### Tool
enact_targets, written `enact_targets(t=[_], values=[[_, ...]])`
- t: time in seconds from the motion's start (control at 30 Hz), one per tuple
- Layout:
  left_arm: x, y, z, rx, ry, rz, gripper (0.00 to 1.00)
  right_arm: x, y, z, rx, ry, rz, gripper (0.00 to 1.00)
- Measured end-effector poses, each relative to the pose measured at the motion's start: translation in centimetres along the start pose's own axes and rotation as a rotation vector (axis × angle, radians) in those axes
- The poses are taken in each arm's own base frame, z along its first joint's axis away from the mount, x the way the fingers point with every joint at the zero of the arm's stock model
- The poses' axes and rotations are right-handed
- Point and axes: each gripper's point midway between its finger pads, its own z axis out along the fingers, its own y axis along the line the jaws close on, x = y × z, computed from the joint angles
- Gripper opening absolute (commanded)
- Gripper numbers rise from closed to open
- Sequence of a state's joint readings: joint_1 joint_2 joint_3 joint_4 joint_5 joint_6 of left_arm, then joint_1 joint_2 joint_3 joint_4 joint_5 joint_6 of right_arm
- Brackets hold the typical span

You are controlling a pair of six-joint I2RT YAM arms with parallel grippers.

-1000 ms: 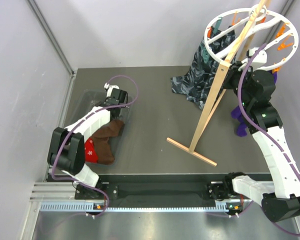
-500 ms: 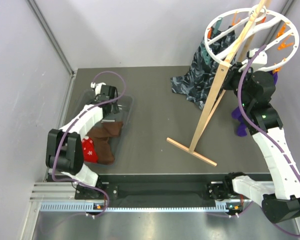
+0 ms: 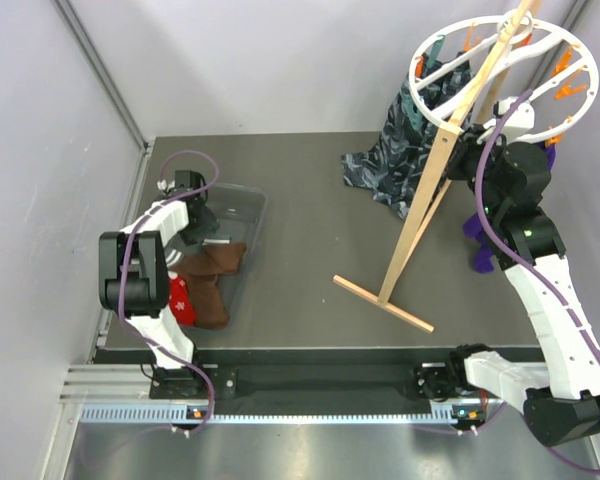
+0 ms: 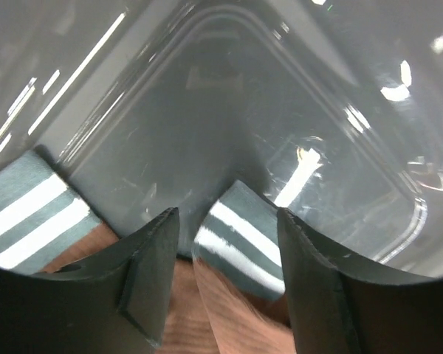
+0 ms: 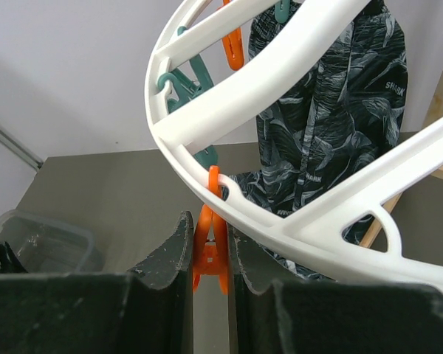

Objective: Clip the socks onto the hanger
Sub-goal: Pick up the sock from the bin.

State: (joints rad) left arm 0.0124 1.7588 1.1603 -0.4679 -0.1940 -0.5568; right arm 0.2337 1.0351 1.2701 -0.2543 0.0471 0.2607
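Socks (image 4: pixel 240 243) blurred, cut off below (partly behind left hand (image 4: pixel 227 215))

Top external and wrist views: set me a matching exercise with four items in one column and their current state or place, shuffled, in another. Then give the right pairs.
Items
1. left end effector
2. right end effector
3. brown sock
4. patterned cloth

States and places
A. hanging from the hanger
B. open, inside the clear bin
C. lying in the clear bin
D. shut on an orange clip

Pairs: 1-B, 2-D, 3-C, 4-A
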Motion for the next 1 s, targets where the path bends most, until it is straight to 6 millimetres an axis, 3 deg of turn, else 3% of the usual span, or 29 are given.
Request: enact_targets(t=[0.2,0.33,0.43,0.47,0.6,0.7,0.77,0.87,1.0], values=[[1.1,0.4,1.5,-0.015,0.044,-0.001,0.58,0.0,0.0,0.0,-0.001,0.000,0.000,0.00],[0.9,0.2,1.7,-0.010,0.030,-0.017,0.52,0.0,0.0,0.0,-0.001,0.001,0.000,0.00],[0.8,0.1,1.9,-0.006,0.015,-0.031,0.36,0.0,0.0,0.0,-0.001,0.000,0.000,0.00],[0.7,0.0,2.0,-0.003,0.010,-0.034,0.26,0.0,0.0,0.0,-0.001,0.000,0.000,0.00],[0.6,-0.1,1.9,0.010,-0.007,-0.050,0.01,0.0,0.0,0.0,-0.001,0.001,0.000,0.00],[0.5,0.0,1.4,0.018,-0.015,-0.044,0.00,0.0,0.1,0.0,-0.002,0.000,0.000,0.00],[0.0,-0.1,0.4,0.027,-0.032,-0.039,0.00,0.0,0.1,0.0,-0.002,0.001,0.000,0.00],[-1.6,-0.7,-2.7,0.076,-0.091,-0.032,0.00,0.1,0.1,0.0,-0.004,0.002,-0.003,0.00],[-5.1,-3.5,-9.8,0.244,-0.250,-0.022,0.00,0.1,0.2,0.1,-0.005,0.004,-0.005,0.00]])
